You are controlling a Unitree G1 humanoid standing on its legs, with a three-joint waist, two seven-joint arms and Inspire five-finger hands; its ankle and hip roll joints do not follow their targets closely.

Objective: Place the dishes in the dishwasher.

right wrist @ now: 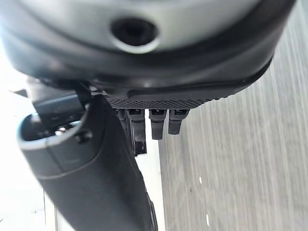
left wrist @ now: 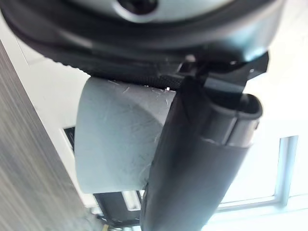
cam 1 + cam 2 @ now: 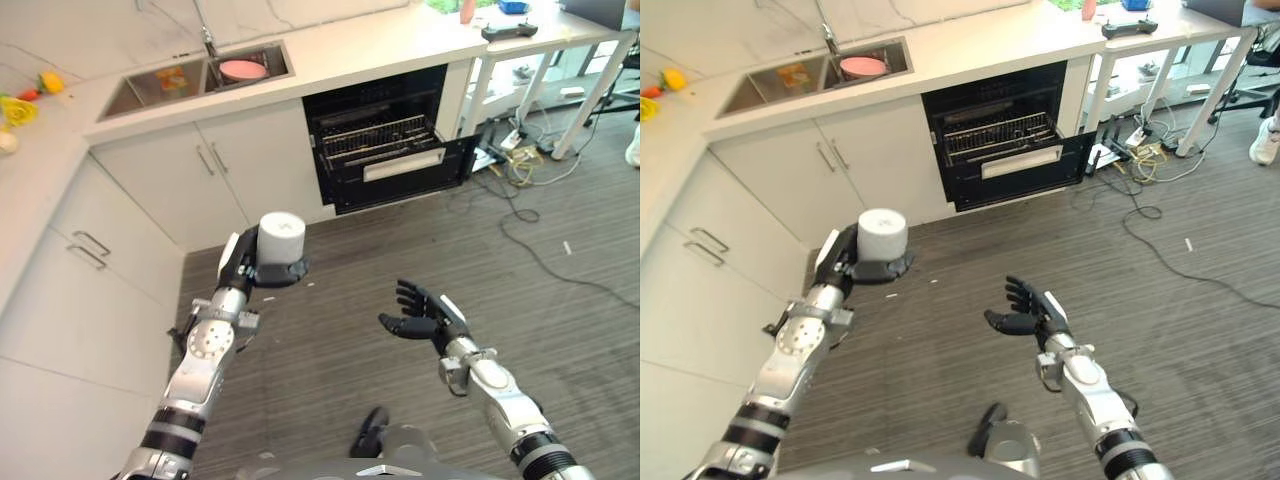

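Cup, white, upside down, gripped in left hand, fingers curled round it, above floor; dishwasher open at 1 o'clock, rack out; right hand at 4 o'clock, fingers loosely spread, empty

floor: grey wood-grain planks | counter: pale, L-shaped, over white cabinets with bar handles | sink: steel, set in the counter's left part | white table: just right of the counter | cables: tangled on the floor under that table
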